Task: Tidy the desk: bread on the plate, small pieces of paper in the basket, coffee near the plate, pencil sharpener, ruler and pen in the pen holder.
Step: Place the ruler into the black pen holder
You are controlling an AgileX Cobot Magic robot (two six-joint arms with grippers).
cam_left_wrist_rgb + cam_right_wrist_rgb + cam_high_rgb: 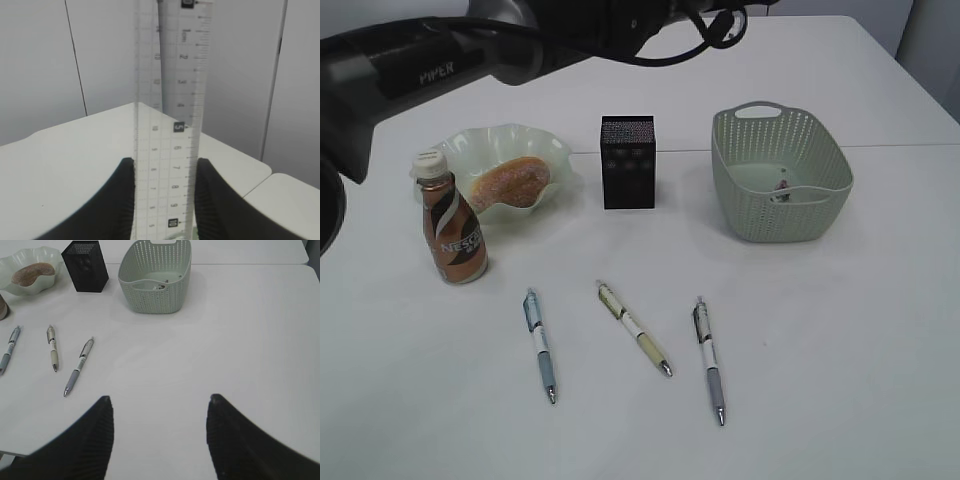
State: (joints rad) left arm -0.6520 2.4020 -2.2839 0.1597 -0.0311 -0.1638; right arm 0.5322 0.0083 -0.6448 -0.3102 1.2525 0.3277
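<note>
- Gripping the ruler between its two dark pads, the left gripper holds the clear strip on end, so that it rises straight up out of the jaws; held near its middle like this, it looks ready to be lowered lengthwise into a narrow opening.
- From the left gripper's own camera only far desk edge and wall show behind the ruler, so the pen holder is out of its sight; in the exterior view the gripper itself cannot be made out among the dark arm parts at the top.
- Hanging spread and empty, the right gripper has nothing between its fingers and only bare desk right ahead.
- Ahead and to its left lie three pens, the nearest one closest to it, the others further left; they lie apart, which leaves room to pinch each in turn.
- Farther ahead stands the basket with some scraps of paper on its floor, and left of that the pen holder, mouth up.
- Beyond the pens, the bread lies in the plate and the coffee stands upright just beside it, so those parts look settled.
- No pencil sharpener is visible in any view.
</note>
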